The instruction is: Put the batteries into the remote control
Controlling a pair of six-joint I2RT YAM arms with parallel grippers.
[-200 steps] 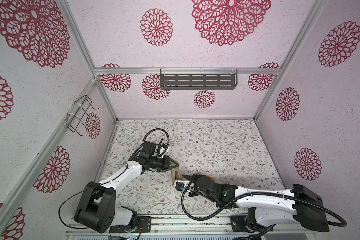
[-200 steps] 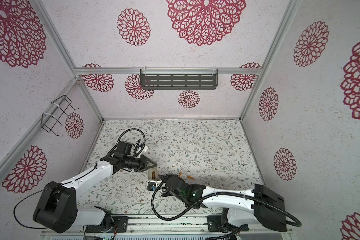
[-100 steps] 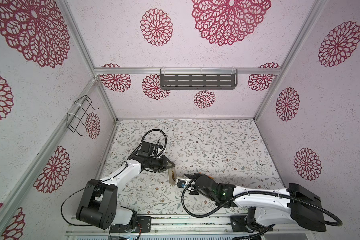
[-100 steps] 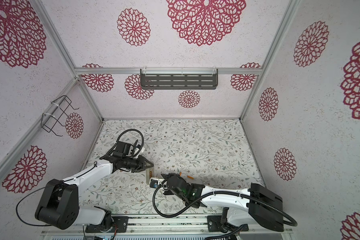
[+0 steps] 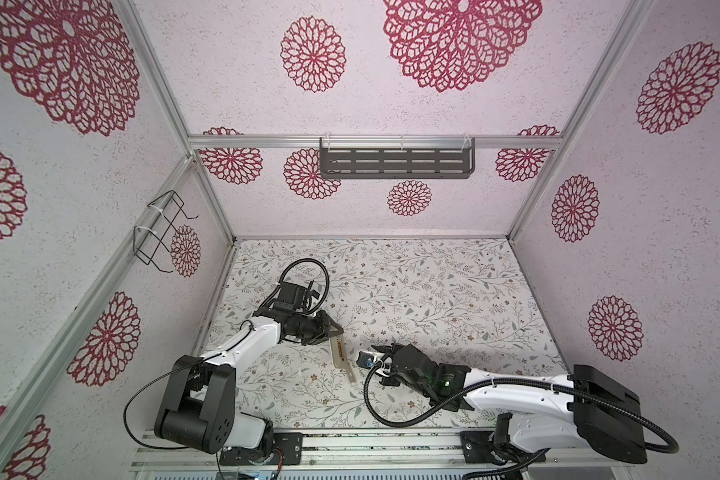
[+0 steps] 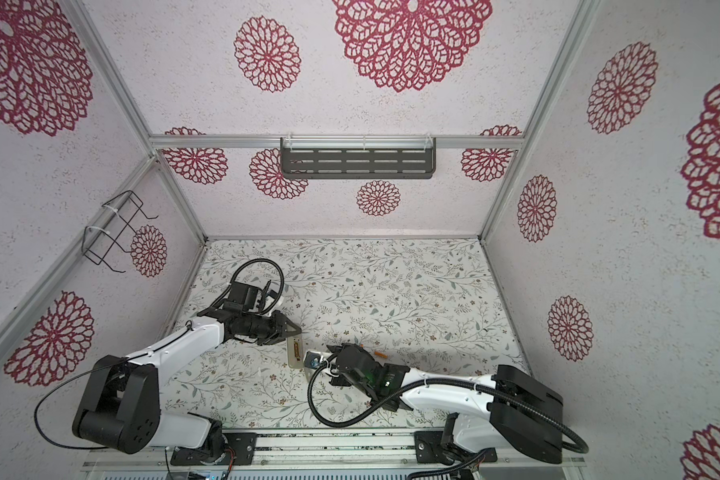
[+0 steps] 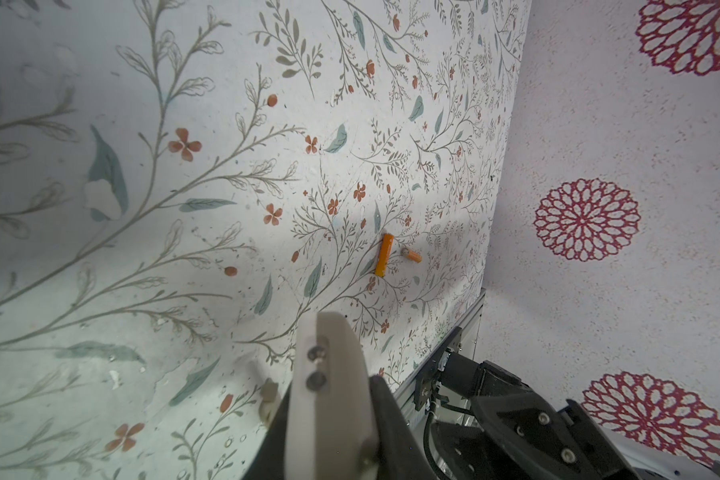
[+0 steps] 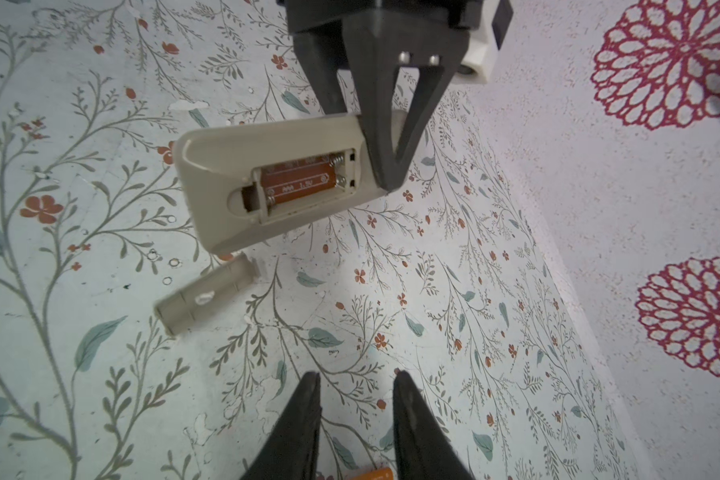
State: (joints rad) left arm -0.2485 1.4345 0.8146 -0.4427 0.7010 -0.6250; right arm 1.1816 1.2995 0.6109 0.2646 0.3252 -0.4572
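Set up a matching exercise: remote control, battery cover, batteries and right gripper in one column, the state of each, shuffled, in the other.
Things
1. remote control
2. battery cover
3. batteries
4. right gripper

States
A. open, holding nothing
B. orange, lying loose on the table
C. back up, compartment empty, one end clamped in the left gripper
D. beige, lying on the table, not held

Pairs: 1-C, 2-D, 3-B, 4-A
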